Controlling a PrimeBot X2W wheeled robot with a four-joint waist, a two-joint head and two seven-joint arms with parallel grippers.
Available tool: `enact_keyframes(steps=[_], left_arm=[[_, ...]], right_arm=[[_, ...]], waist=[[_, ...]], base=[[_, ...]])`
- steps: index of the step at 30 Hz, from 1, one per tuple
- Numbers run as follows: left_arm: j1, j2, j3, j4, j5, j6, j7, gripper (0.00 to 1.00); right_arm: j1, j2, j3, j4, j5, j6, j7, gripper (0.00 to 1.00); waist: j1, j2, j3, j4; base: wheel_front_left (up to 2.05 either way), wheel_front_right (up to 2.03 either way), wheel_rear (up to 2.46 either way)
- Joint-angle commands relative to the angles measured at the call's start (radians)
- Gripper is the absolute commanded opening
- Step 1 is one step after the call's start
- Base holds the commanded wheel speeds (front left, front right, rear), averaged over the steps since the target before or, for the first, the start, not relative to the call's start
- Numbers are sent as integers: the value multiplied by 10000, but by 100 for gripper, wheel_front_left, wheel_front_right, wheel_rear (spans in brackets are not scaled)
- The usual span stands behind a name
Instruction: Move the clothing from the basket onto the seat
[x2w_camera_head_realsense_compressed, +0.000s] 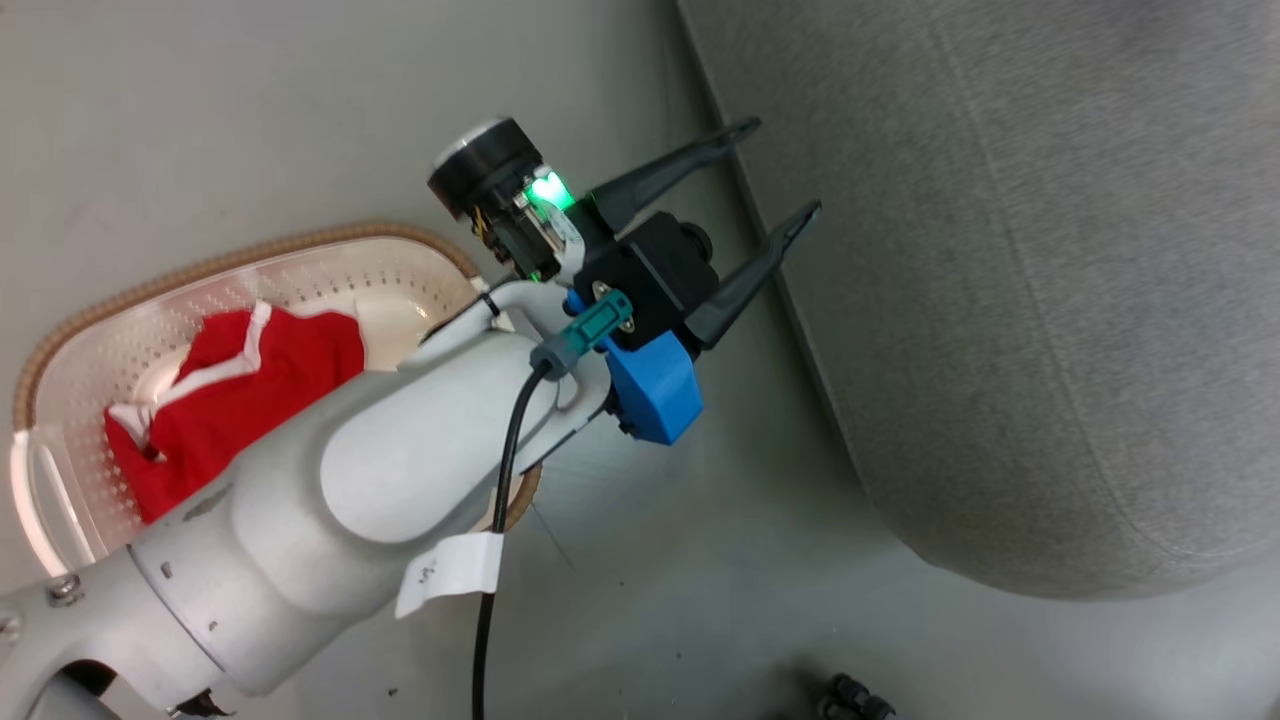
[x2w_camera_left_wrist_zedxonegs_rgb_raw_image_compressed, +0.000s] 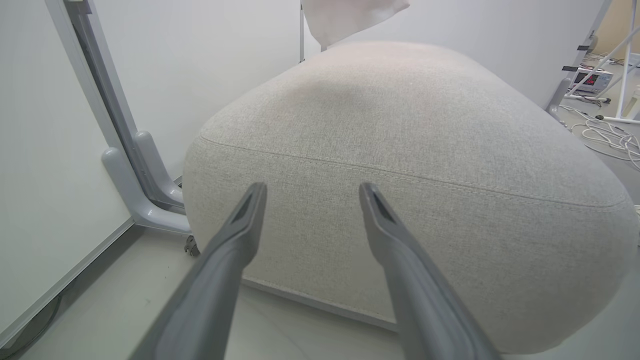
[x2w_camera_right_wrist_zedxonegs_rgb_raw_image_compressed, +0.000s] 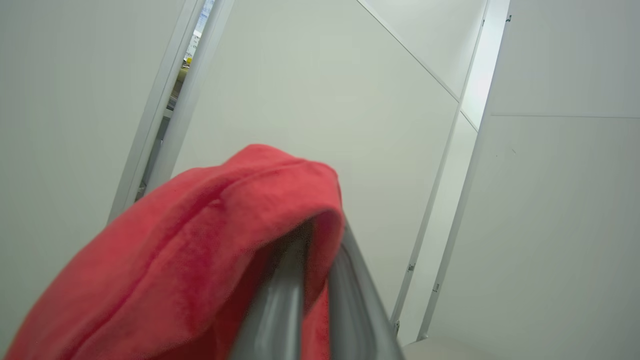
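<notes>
Red garment (x2w_camera_head_realsense_compressed: 250, 390) lying in basket (x2w_camera_head_realsense_compressed: 200, 265) on floor (x2w_camera_head_realsense_compressed: 150, 120), second red garment (x2w_camera_right_wrist_zedxonegs_rgb_raw_image_compressed: 200, 240) pinched in my right gripper (x2w_camera_right_wrist_zedxonegs_rgb_raw_image_compressed: 317, 260), my left gripper (x2w_camera_head_realsense_compressed: 775, 170) spread wide, empty, pointing at grey seat (x2w_camera_head_realsense_compressed: 1050, 300)

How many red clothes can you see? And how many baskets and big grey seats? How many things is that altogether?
Basket: 1
Grey seat: 1
Red clothes: 2, the other held in the right pincer
Total: 4
</notes>
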Motion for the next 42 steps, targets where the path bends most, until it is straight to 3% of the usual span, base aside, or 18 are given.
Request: enact_keyframes(steps=[1,6,12,28,33,34,35,36,42], left_arm=[[-250,109,93,-113,81,60,34,100],[-529,256,121,-364,191,140,98,100],[-615,362,55,-576,273,233,148,100],[-570,469,-91,-709,213,300,110,100],[-498,456,-122,-657,167,342,79,100],[-483,447,-126,-640,170,343,69,100],[-460,429,-134,-626,154,331,51,100],[-422,413,-145,-608,141,333,0,100],[-139,245,-129,-370,-18,349,-307,100]], right_arm=[[-254,-332,-248,207,95,1,-34,0],[-339,-1229,-1087,1040,92,1,-36,0],[294,-1555,-1870,2028,14,1,-34,0],[1645,-120,-1512,4335,-207,1,-34,0],[1899,45,-1375,4621,-154,1,-34,0],[2012,58,-1356,4600,-118,1,-34,24],[2105,86,-1323,4573,-104,1,-34,92],[2235,114,-1284,4506,-132,1,-34,100],[3323,512,-819,3645,-558,1,-34,100]], waist=[[-1,0,630,183],[-1,0,1117,308],[-1,0,1424,406],[-1,0,1403,437],[-1,0,1287,454],[-1,0,1249,448],[-1,0,1199,441],[-1,0,1118,427],[-1,0,393,368]], base=[[0,0,0],[0,0,0],[0,0,0],[0,0,0],[0,0,0],[0,0,0],[0,0,0],[0,0,0],[0,0,0]])
